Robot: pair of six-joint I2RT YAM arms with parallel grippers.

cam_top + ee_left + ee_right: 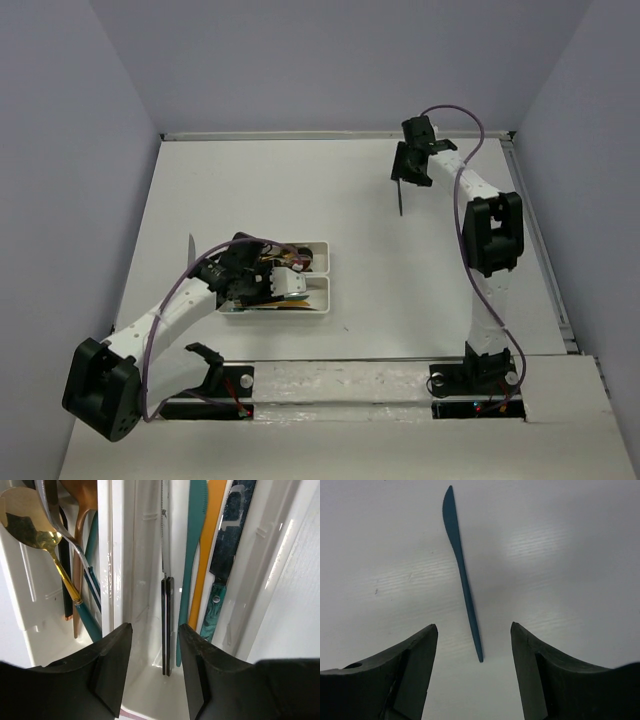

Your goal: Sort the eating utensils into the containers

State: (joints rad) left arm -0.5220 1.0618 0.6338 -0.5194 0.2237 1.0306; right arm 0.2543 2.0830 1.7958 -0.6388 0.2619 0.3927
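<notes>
My left gripper (155, 627) hangs open over the two white containers (322, 252). Between its fingers, untouched, a black-handled silver knife (167, 625) stands on edge in one tray (140, 555), beside a teal knife (192, 555), an orange knife (210, 545) and a dark blue marbled knife (231, 535). The neighbouring tray (30, 610) holds a gold spoon (22, 515), a copper spoon (82, 495) and other handles. Far right, my right gripper (473, 626) is open above a dark blue knife (462, 575) lying on the table, its handle end between the fingers.
A silver utensil (190, 248) lies on the table just left of the trays, beside my left arm. The dark blue knife (400, 195) sits near the back right. Walls enclose the table on three sides.
</notes>
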